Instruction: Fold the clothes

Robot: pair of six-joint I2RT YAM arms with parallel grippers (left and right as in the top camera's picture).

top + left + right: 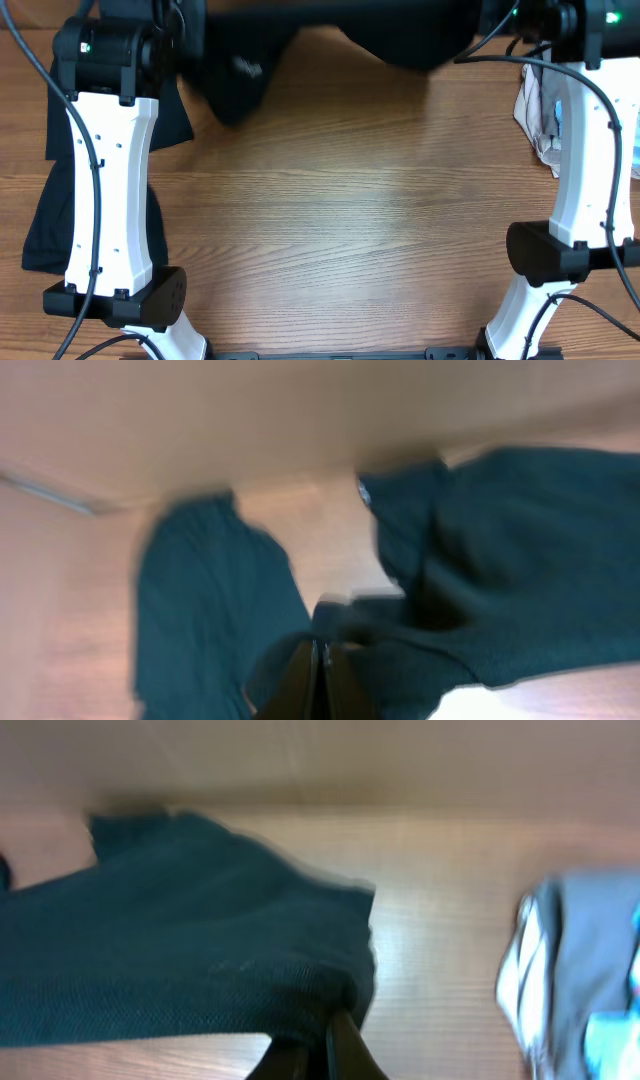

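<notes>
Dark garment (400, 30): one item, black or very dark green, held up between the two grippers above the far part of the wooden table (350, 200), running from the far left corner across the middle; part of it is cut off by the edge of the overhead view.

Left gripper (320, 675): fingers pressed together on a fold of the garment. The cloth rises from the fingertips and spreads to the right in the left wrist view, which is blurred.

Right gripper (325, 1050): fingers closed, pinching the garment's edge. The bulk of the cloth lies to the left of the fingertips, hanging above the table.

Second dark cloth (60, 220): lies on the left side of the table, partly under the left arm (105, 180), near the garment. I cannot tell whether the two touch.

Pale clothes (540, 110): a crumpled heap at the right edge of the table, beside the right arm (590, 150), apart from the held garment.
</notes>
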